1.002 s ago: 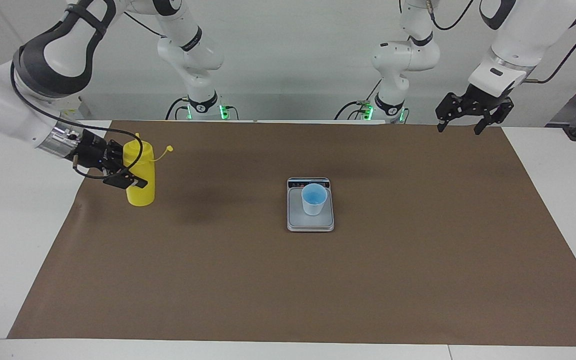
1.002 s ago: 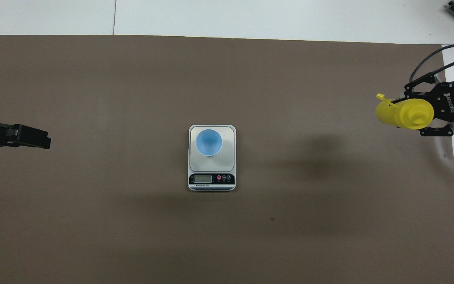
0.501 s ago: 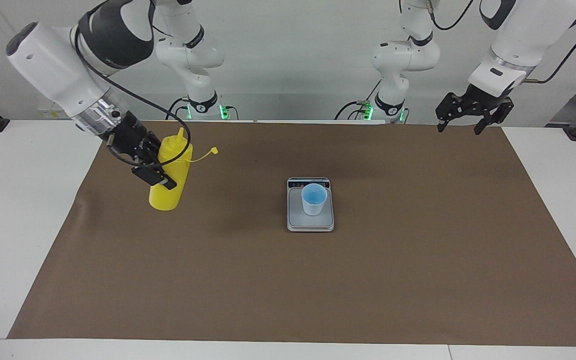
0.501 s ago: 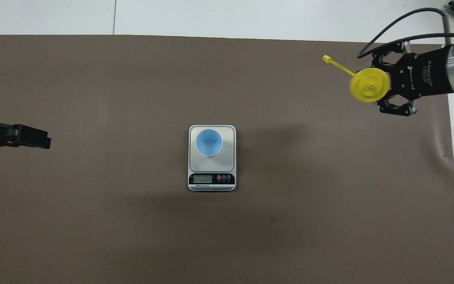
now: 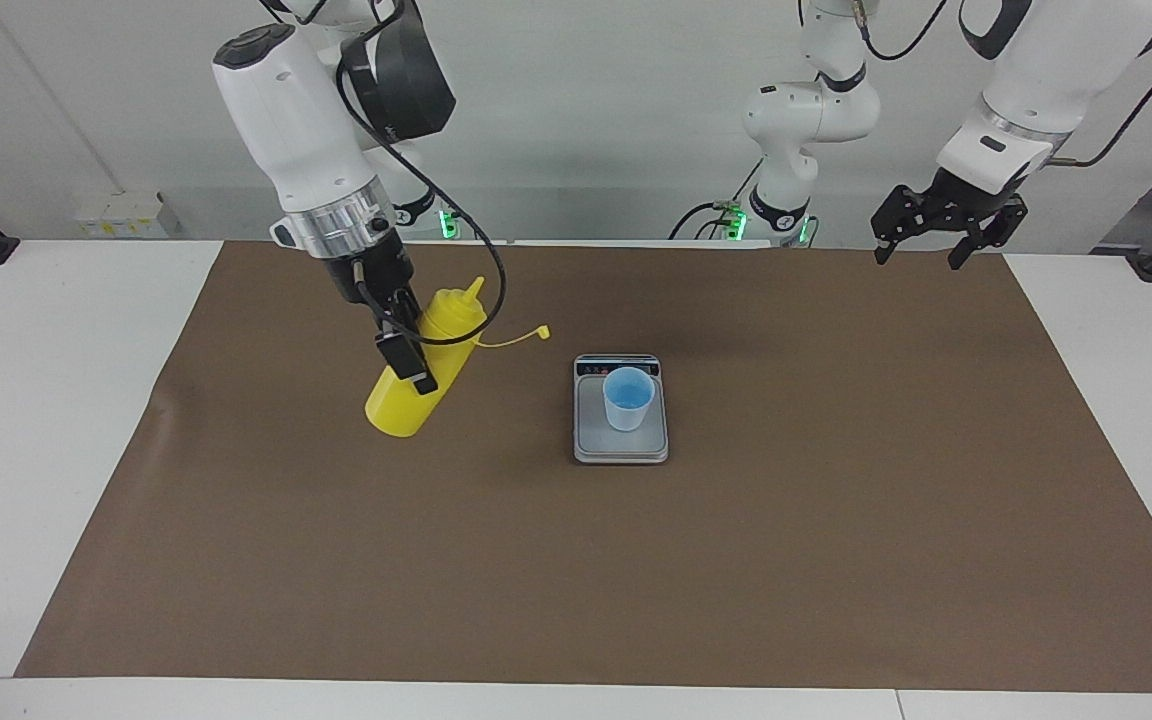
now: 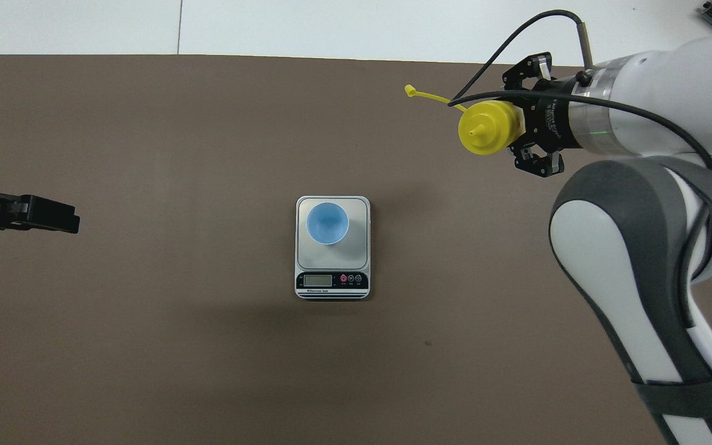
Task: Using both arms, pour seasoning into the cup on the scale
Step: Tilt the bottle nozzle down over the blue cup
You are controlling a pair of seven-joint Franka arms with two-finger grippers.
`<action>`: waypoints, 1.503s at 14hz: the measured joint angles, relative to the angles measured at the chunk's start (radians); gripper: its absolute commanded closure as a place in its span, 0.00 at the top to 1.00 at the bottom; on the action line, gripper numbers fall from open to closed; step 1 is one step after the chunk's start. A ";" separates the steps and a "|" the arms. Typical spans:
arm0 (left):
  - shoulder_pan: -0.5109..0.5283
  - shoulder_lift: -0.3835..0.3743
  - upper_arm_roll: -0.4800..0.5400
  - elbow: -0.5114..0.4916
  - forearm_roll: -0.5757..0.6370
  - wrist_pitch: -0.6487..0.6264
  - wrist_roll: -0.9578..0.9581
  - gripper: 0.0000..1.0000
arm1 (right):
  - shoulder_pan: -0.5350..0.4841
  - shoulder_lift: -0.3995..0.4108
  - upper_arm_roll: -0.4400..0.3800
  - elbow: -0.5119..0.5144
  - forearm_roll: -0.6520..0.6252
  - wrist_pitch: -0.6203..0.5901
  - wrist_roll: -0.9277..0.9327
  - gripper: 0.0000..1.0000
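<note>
The seasoning, a yellow squeeze bottle (image 5: 433, 352) (image 6: 484, 127), hangs tilted above the brown mat with my right gripper (image 5: 414, 350) (image 6: 512, 123) shut on its body. Its nozzle leans toward the scale and its tethered cap (image 5: 540, 333) dangles free. The silver-grey scale (image 5: 620, 447) (image 6: 361, 210) lies mid-mat, display strip nearest the robots. The light blue cup (image 5: 628, 397) (image 6: 327, 222) stands upright on it. My left gripper (image 5: 918, 260) (image 6: 62, 216) waits open and empty in the air over the mat's edge at the left arm's end.
The brown mat (image 5: 576, 570) covers most of the white table (image 5: 26, 400). Bare mat lies between the held bottle and the scale. The right arm's forearm (image 6: 640, 247) spans the mat at its own end in the overhead view.
The right gripper has carried the bottle from the right arm's end of the mat toward the scale, tilting it more. The left arm, cup and scale have not moved.
</note>
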 measured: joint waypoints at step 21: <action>0.000 0.000 0.000 0.000 0.000 0.000 0.000 1.00 | 0.276 0.105 0.002 -0.409 -0.250 0.923 0.005 0.00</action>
